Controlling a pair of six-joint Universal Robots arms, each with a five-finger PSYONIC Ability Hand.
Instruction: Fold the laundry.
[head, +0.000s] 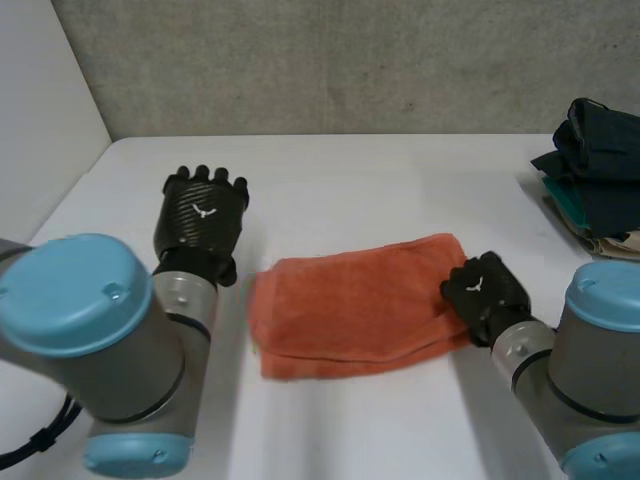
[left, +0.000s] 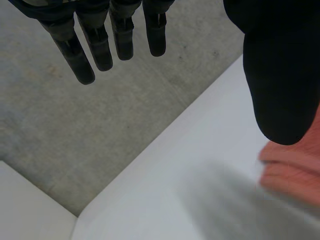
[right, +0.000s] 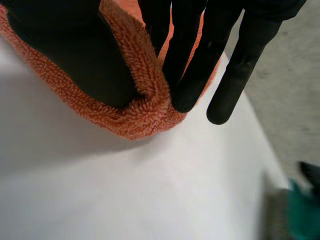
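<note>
Our right hand is pinching the orange towel at its right end, close to the near corner. In the right wrist view, a thick fold of the towel is squeezed between the thumb on one side and the fingers on the other, and one finger sticks out past the cloth and touches nothing. Our left hand holds nothing. Its fingers are straight and spread a little, and it hangs over the bare counter, just past the towel's left end and a bit farther back, not touching the cloth. In the left wrist view we see a small piece of the towel beside the thumb. The towel lies in the middle of the counter, between our two hands. It is folded over into a long shape, and a lower layer peeks out along the near edge. It looks soft and fuzzy, with tiny loops all over, and its edges are round and puffy. The counter is white, smooth and flat. At the far right side of the counter sits a pile of dark clothes, with some green-blue cloth under the top ones, well apart from the towel. Behind the counter stands a rough grey wall. Nothing lies between our hands and the towel.
</note>
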